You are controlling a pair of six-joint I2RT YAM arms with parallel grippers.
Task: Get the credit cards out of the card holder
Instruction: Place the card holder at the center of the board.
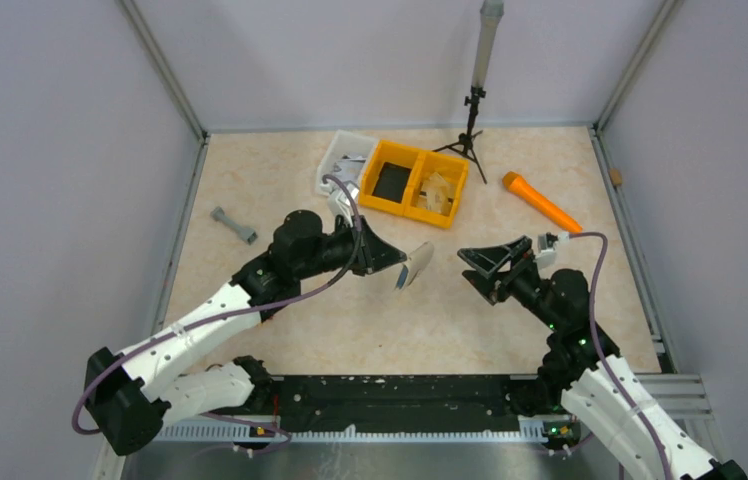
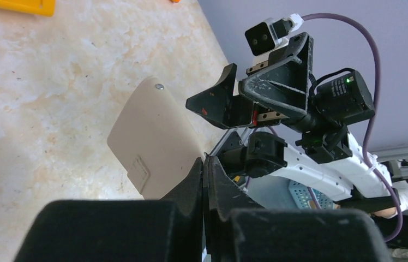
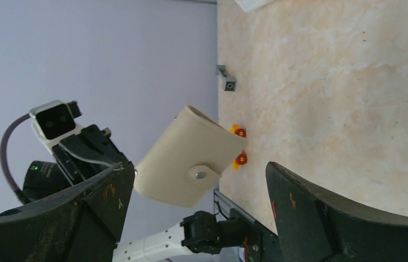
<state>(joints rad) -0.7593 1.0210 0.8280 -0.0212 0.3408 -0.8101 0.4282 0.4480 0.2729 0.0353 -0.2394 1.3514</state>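
Tan card holder (image 1: 416, 265) nipped by left hand (image 1: 399, 263); right hand (image 1: 472, 272) empty, agape; bins (image 1: 414, 180) behind.

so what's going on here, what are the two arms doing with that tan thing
The left claw is shut on the card holder and holds it up off the table, between the two arms. The right claw is open and faces it, close but not touching. The snap flap on the holder looks closed and only a blue card edge shows, so nothing has been taken out yet.
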